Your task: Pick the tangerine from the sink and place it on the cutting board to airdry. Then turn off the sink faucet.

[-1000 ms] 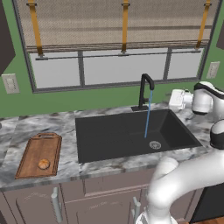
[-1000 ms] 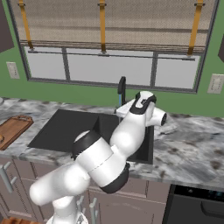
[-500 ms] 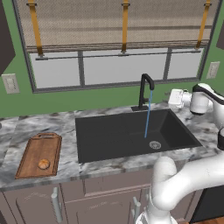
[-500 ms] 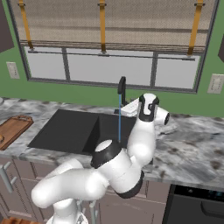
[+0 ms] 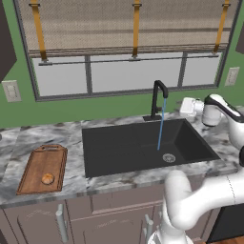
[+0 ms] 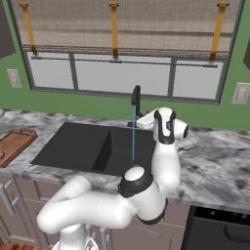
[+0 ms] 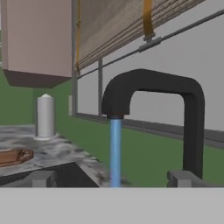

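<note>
The tangerine [image 5: 46, 178] lies on the reddish-brown cutting board [image 5: 42, 161], on the counter left of the black sink [image 5: 124, 152]. The board's end also shows in the right base view [image 6: 13, 145] and the hand view [image 7: 15, 156]. The black faucet [image 5: 158, 97] stands behind the basin with a blue stream of water [image 5: 161, 127] running from its spout. My gripper [image 5: 184, 107] hangs open just right of the faucet at spout height, holding nothing. In the hand view the faucet's arch [image 7: 153, 85] stands straight ahead between my fingertips [image 7: 41, 178], with water [image 7: 115, 153] falling from it.
The window and green wall run close behind the faucet. A white cylinder [image 7: 45, 116] stands on the far counter under a wall cabinet [image 7: 37, 39]. My own arm bends over the counter's right end [image 6: 166, 146]. The metal drain [image 5: 168, 157] sits in the basin.
The hand has edged a little left toward the faucet, and the arm's elbow has swung. Jaws stay open. Water keeps running; the tangerine has not moved.
</note>
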